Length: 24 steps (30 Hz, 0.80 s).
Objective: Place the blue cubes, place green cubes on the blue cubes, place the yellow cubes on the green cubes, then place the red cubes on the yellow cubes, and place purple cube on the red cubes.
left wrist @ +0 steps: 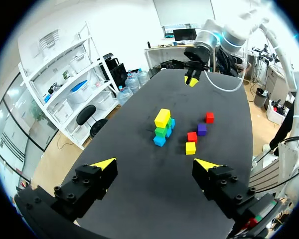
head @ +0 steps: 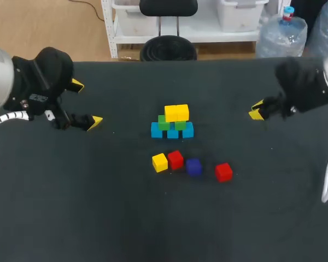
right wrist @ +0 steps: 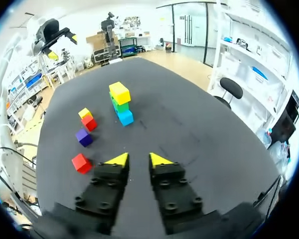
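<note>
1. Carefully now: the stack (head: 173, 123) is sitting mid-table with yellow on top, and a low approach is risking toppling it.
2. The loose yellow cube (head: 159, 162), red cube (head: 175, 159) and purple cube (head: 194, 167) are crowding at its six o'clock, so grabbing one is threatening its neighbours.
3. The left gripper (head: 86, 103), at nine o'clock, is gaping wide and empty. The right gripper (head: 256, 111), at three o'clock, is pinching nearly together on nothing.
</note>
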Motion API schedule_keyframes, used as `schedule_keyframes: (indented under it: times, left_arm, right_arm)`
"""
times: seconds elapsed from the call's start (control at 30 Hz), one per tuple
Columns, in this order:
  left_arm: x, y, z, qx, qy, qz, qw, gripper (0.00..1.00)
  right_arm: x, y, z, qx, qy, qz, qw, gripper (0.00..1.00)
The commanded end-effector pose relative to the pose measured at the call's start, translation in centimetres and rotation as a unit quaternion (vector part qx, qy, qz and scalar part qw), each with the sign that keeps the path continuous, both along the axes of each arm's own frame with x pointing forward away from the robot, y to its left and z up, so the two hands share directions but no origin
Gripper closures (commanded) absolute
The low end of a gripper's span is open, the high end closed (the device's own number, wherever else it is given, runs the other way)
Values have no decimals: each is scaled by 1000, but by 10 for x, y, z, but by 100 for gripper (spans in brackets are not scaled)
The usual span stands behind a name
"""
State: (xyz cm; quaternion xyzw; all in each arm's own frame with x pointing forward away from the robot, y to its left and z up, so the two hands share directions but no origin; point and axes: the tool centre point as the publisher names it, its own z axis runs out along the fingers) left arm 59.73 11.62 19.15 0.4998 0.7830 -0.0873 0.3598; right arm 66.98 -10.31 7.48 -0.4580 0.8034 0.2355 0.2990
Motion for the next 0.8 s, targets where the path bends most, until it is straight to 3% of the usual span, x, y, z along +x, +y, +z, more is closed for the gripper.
schedule_keyframes:
  times: [0.03, 0.13, 0.8]
  left_arm:
    - [1, 1, -1, -2, -1, -2, 1000, 0]
    - [1, 1, -1, -2, -1, -2, 1000, 0]
    - [-1, 2, -3, 3, -4, 0, 1000, 0]
  right_arm:
    - [-4, -1, -2, 10, 7, 9, 1000, 0]
    - [-5, -2, -4, 22, 21, 13, 999, 0]
    - [-7, -2, -6, 21, 18, 16, 999, 0]
